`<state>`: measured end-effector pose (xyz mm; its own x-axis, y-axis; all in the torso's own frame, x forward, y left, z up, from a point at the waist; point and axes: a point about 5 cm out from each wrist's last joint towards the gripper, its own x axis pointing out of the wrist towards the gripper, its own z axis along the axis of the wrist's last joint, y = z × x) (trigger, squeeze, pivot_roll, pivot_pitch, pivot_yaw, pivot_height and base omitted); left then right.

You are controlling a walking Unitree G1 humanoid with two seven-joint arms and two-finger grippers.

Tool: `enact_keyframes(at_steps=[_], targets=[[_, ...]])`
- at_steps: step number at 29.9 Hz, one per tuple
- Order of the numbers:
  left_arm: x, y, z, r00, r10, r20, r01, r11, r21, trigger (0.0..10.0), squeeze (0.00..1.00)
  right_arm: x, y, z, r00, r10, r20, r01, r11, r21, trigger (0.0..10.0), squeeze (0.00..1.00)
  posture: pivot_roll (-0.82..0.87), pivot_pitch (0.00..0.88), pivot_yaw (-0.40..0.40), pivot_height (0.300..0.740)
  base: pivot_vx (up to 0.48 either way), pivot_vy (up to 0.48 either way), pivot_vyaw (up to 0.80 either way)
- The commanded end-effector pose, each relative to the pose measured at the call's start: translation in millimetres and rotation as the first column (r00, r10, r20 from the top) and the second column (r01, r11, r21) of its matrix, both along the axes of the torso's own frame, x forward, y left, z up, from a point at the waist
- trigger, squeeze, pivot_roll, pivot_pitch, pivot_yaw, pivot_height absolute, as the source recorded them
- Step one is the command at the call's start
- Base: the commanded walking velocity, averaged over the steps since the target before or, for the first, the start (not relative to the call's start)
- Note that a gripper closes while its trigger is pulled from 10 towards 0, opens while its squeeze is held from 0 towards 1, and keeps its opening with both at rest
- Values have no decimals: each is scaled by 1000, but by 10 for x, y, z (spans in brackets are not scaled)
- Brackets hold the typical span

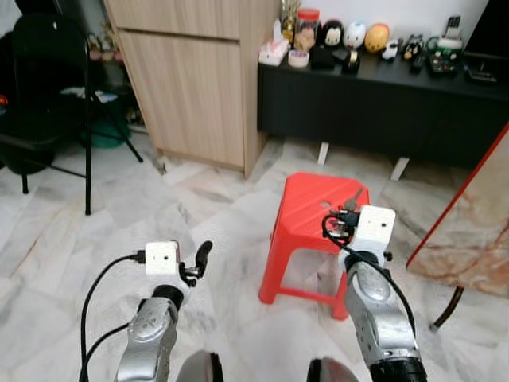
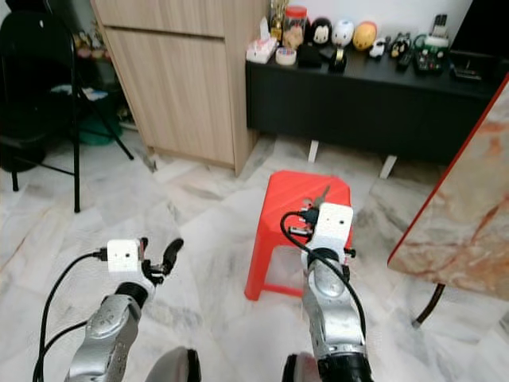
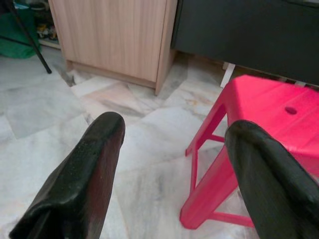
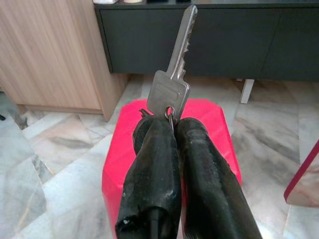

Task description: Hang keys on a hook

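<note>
Floor: pale marble tiles (image 1: pixel 199 207) run from the robot's feet to the far wall; the widest bare stretch lies on the left, between the two arms and the folding chair.
Far edge: a wooden cabinet (image 1: pixel 191 87) stands beside a low black counter (image 1: pixel 374 103); the counter's top carries a row of small figurines, jars and gadgets, too small to count surely.
Left edge: one black folding chair (image 1: pixel 48 87); its legs reach out onto the tiles.
Right edge: one slanted marble-patterned slab with a red rim (image 1: pixel 469 215) closes off that side.
Middle: one red plastic stool (image 1: pixel 314 231) stands on the floor, just ahead of the right arm; open tile lies on its left.
Right hand (image 4: pixel 172 127): its two black fingers are pinched tight together on the ring of the key (image 4: pixel 172 74), held above the stool; one silver key stands up past the fingertips, its blade pointing at the black counter.
Left hand (image 3: pixel 172 144): spread wide and holding nothing, over bare floor to the left of the stool.
Count: two hands, one key, one stool, one chair.
</note>
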<state>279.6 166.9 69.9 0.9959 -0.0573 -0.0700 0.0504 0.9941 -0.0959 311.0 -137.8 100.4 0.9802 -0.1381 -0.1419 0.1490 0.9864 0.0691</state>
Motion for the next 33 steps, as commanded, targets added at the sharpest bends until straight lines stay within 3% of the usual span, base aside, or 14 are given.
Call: enact_keyframes(at_steps=[1, 5, 20, 26, 33], targets=[[2, 1, 9, 1000, 3, 1, -3, 1000, -5, 10000, 0, 21, -7, 96, 999, -4, 44, 3, 1000, 3, 10000, 0, 96, 80, -25, 720, 0, 0, 0], [9, -5, 17, 1000, 2, 7, -2, 1000, -10, 10000, 0, 24, -12, 97, 999, -5, 44, 5, 1000, 1, 10000, 0, 95, 79, -26, 740, 0, 0, 0], [37, -19, 27, 1000, -3, 11, 4, 1000, -11, 10000, 0, 46, -24, 83, 1000, -11, 22, 11, 1000, -6, 10000, 0, 92, 73, -27, 740, 0, 0, 0], [53, -27, 52, 1000, -9, 29, 10, 1000, -19, 10000, 0, 50, -34, 126, 998, -24, 55, 24, 1000, -3, 10000, 0, 90, 70, -28, 740, 0, 0, 0], [79, -29, 66, 999, -21, 34, 21, 1000, 12, 10000, 0, 64, -56, 118, 998, -39, 46, 38, 999, 4, 10000, 0, 91, 64, -30, 740, 0, -51, 0]])
